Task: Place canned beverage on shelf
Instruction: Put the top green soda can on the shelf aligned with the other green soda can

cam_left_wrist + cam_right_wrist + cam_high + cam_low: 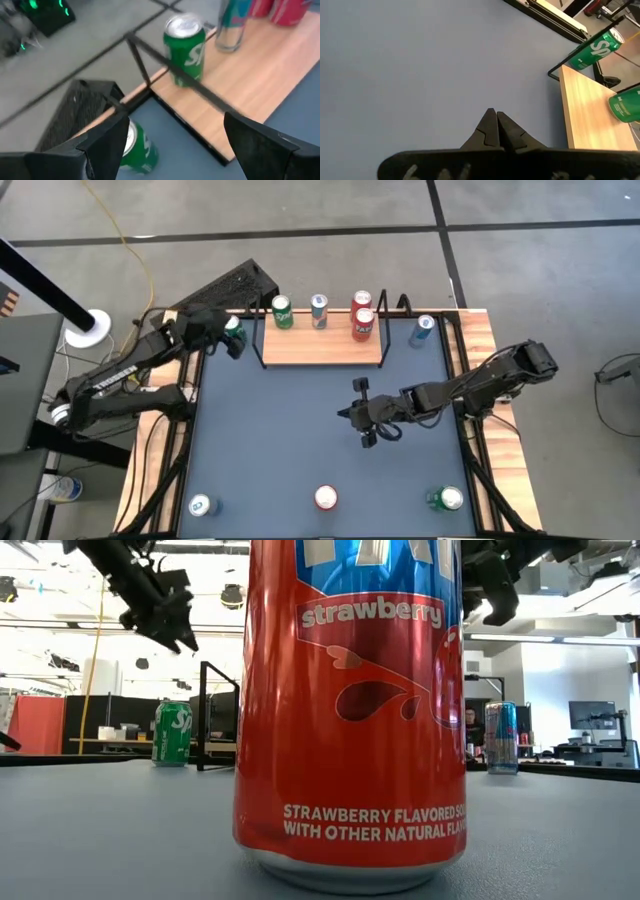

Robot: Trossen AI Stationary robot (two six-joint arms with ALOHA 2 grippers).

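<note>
The shelf (pixel 320 347), a light-wood board with black wire end frames, stands at the table's far edge. On it stand a green can (pixel 282 311), a silver-blue can (pixel 319 310) and two red cans (pixel 363 315). Another green can (pixel 234 330) stands on the table just left of the shelf. My left gripper (pixel 175 120) hovers open above that can (pixel 137 147), which shows beside one finger, clear of it. My right gripper (pixel 496 125) is shut and holds nothing; it hangs over the bare middle of the table (pixel 348 416).
A blue can (pixel 424 330) stands on the table right of the shelf. Along the near edge stand a blue can (pixel 200 505), a red strawberry can (pixel 350 710) and a green can (pixel 447 498). A black grille box (pixel 228 285) sits behind the far left corner.
</note>
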